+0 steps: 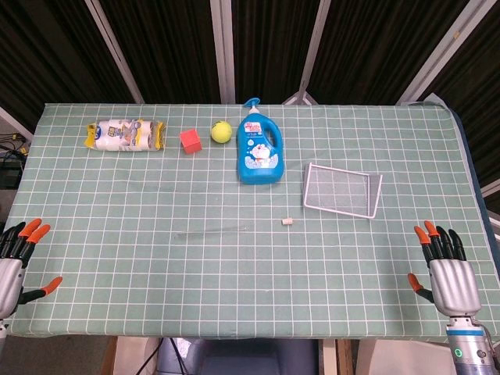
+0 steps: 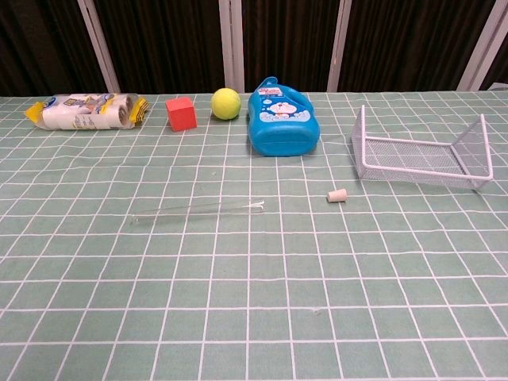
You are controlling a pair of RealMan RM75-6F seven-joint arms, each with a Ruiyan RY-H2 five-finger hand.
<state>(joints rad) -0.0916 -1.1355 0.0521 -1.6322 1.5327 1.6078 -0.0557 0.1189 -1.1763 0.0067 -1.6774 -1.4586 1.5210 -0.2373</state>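
Note:
My left hand (image 1: 17, 266) hovers at the near left table edge, fingers apart, holding nothing. At the near right edge my right hand (image 1: 447, 273) is likewise spread and empty. Neither hand shows in the chest view. A blue detergent bottle (image 1: 258, 148) (image 2: 282, 119) lies at the back centre. Beside it sit a yellow-green tennis ball (image 1: 221, 131) (image 2: 225, 103) and a red cube (image 1: 191, 141) (image 2: 181, 113). A white wire basket (image 1: 341, 190) (image 2: 421, 152) stands right of centre. A small cork (image 1: 287, 223) (image 2: 338, 195) and a thin clear rod (image 2: 198, 209) lie mid-table.
A wrapped pack of white rolls (image 1: 125, 135) (image 2: 86, 111) lies at the back left. The green checked tablecloth (image 1: 234, 273) covers the table. Metal frame posts and a dark curtain stand behind the far edge.

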